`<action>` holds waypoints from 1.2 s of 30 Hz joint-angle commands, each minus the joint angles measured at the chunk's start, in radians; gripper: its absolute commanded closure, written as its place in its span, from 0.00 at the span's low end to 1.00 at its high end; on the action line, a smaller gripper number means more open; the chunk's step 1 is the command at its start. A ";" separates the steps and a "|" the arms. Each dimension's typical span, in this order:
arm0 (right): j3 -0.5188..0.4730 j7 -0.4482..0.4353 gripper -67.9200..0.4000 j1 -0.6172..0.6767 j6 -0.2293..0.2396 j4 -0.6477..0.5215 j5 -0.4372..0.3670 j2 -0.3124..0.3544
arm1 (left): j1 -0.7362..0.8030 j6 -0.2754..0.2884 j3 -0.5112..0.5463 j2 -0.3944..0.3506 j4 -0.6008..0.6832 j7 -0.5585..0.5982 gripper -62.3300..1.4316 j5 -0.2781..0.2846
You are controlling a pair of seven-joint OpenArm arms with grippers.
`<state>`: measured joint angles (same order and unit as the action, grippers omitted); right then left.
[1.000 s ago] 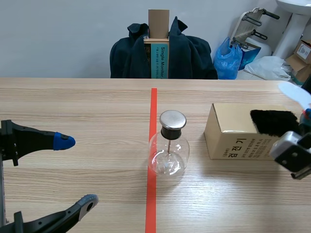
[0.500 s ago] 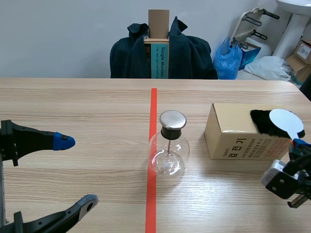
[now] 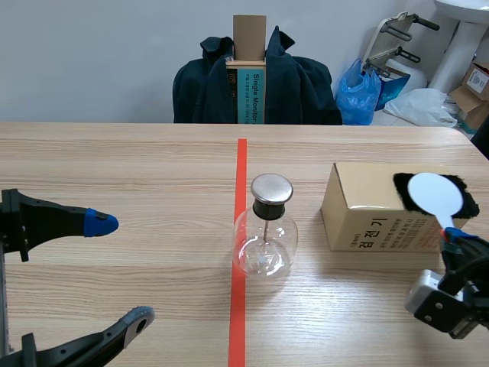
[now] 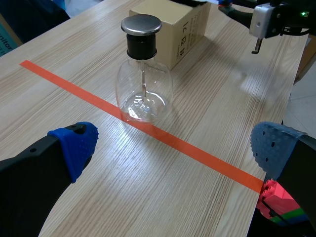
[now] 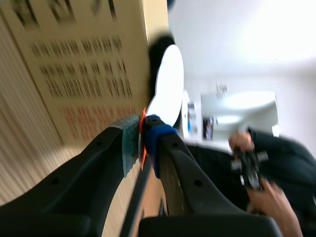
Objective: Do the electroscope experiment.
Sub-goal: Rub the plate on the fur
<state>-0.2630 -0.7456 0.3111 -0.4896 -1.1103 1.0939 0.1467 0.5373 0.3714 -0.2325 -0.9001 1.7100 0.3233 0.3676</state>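
The electroscope, a clear glass flask (image 3: 264, 243) with a metal cap (image 3: 272, 188), stands on the red tape line mid-table. To its right lies a cardboard box (image 3: 365, 210) with a black fur cloth (image 3: 458, 200) on top. My right gripper (image 3: 457, 237) is shut on the handle of a white round paddle (image 3: 434, 196), whose disc lies against the fur. In the right wrist view the paddle (image 5: 168, 84) rises from between the pads (image 5: 129, 142), beside the box (image 5: 84, 64). My left gripper (image 3: 120, 270) stands open at the near left, holding nothing; the flask (image 4: 143, 84) is ahead of it.
A chair draped with a dark jacket (image 3: 256, 80) stands behind the table's far edge. Bags and boxes (image 3: 416, 95) sit on the floor at the far right. A person's hand (image 5: 269, 197) shows in the background of the right wrist view.
My right gripper dropped toward the table's near edge and swung the white paddle down from the right edge onto the black fur, then slightly left. The left arm kept still.
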 commanded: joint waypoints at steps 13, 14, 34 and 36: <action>0.020 0.055 0.98 0.002 0.016 -0.001 0.024 0.011 | -0.003 0.005 -0.001 0.005 0.004 0.017 0.00 0.006; 0.020 0.122 0.98 0.002 0.007 -0.001 0.029 0.010 | -0.003 0.005 -0.001 0.005 0.004 0.017 0.00 0.006; 0.026 0.170 0.98 -0.006 0.027 -0.002 0.028 0.041 | -0.003 -0.011 -0.001 0.005 0.004 0.017 0.00 0.006; 0.026 0.181 0.98 -0.007 0.051 -0.002 0.028 0.053 | -0.003 -0.011 -0.001 0.005 0.004 0.017 0.00 0.006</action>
<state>-0.2276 -0.5350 0.3107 -0.4572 -1.1099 1.1236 0.1711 0.5369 0.3668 -0.2325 -0.9001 1.7100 0.3233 0.3676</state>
